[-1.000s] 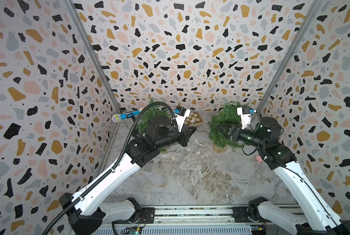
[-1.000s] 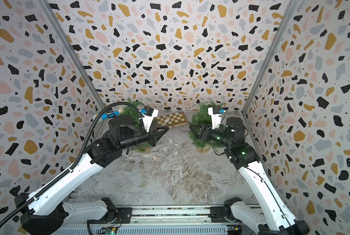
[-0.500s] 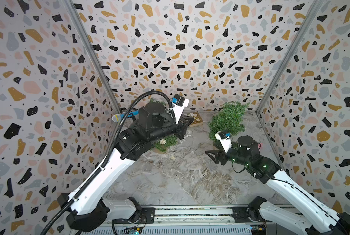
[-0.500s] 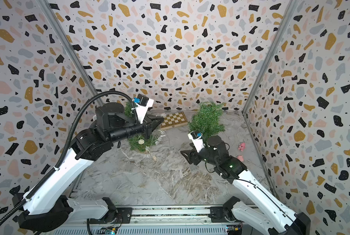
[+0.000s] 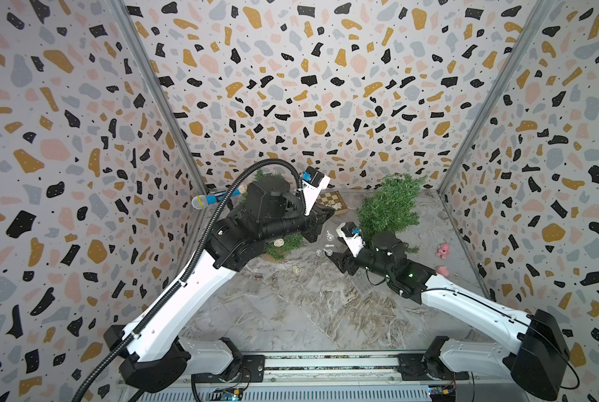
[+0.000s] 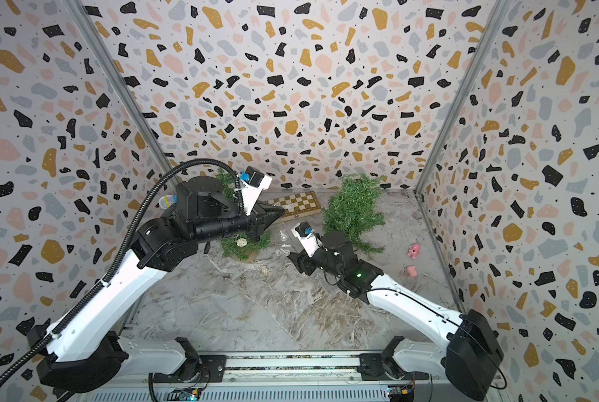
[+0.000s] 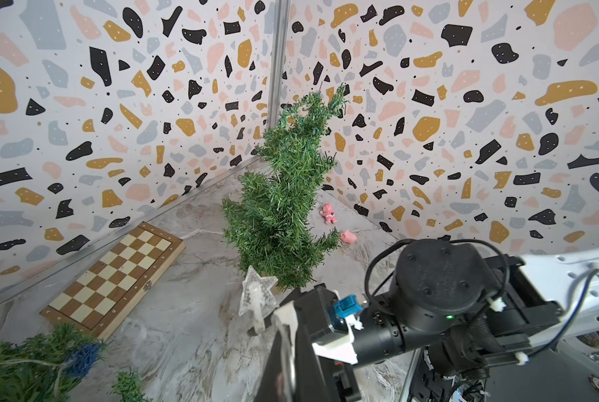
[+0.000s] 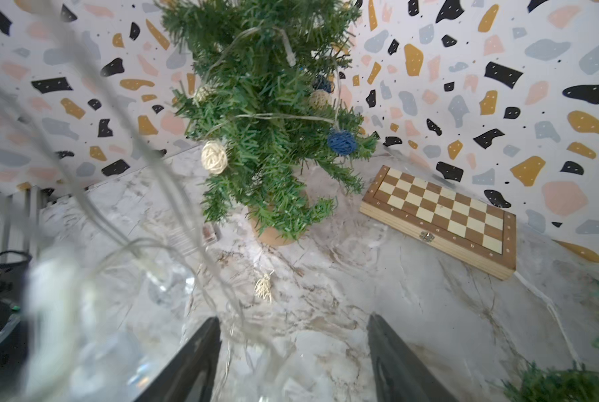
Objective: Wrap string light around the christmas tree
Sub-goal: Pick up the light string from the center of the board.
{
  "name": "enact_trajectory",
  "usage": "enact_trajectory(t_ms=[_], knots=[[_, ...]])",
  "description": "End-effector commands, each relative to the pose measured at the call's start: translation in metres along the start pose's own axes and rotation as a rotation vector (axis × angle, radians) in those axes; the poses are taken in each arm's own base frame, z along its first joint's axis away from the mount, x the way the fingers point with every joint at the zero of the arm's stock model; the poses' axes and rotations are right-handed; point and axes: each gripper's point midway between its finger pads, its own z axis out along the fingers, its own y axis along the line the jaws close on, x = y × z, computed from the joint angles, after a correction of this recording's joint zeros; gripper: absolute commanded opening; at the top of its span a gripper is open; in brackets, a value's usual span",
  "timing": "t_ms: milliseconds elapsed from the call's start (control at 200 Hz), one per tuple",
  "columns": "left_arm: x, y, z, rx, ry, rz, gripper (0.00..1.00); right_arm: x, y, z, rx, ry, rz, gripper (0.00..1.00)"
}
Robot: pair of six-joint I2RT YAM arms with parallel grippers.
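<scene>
The left tool (image 6: 280, 213) looks pinched shut on the string light (image 7: 256, 299), held up beside the smaller tree (image 8: 266, 115); thin clear wire sags from it to glassy bulbs hanging above the marbled bench (image 5: 291, 313). The right tool (image 8: 292, 322) hangs low over that slack, jaws wide, gripping nothing. The wire is slick and nearly invisible, so a close could miss it or pinch a tangle. Pulled taut, it may snag the bristly needles of the bare christmas tree (image 5: 390, 205) near the back corner and tip it, or catch the smaller tree's wicker balls (image 8: 214, 156)
</scene>
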Motion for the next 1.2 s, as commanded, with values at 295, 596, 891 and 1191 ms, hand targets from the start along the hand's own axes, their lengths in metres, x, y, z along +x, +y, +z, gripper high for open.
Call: enact_trajectory(t_ms=[295, 596, 891, 1191], knots=[[-0.011, 0.050, -0.035, -0.273, -0.087, 0.005, 0.00, -0.007, -0.030, -0.011, 0.140, -0.106, 0.072, 0.24], [0.014, 0.078, -0.012, -0.317, -0.042, -0.063, 0.00, 0.001, -0.030, -0.069, 0.178, -0.127, 0.099, 0.00], [0.069, 0.053, 0.067, -0.049, 0.074, -0.317, 0.00, -0.032, -0.014, -0.070, 0.108, -0.129, 0.060, 0.00], [0.036, 0.145, -0.007, -0.517, 0.021, -0.098, 0.00, -0.002, -0.039, -0.082, 0.204, -0.059, 0.104, 0.00]])
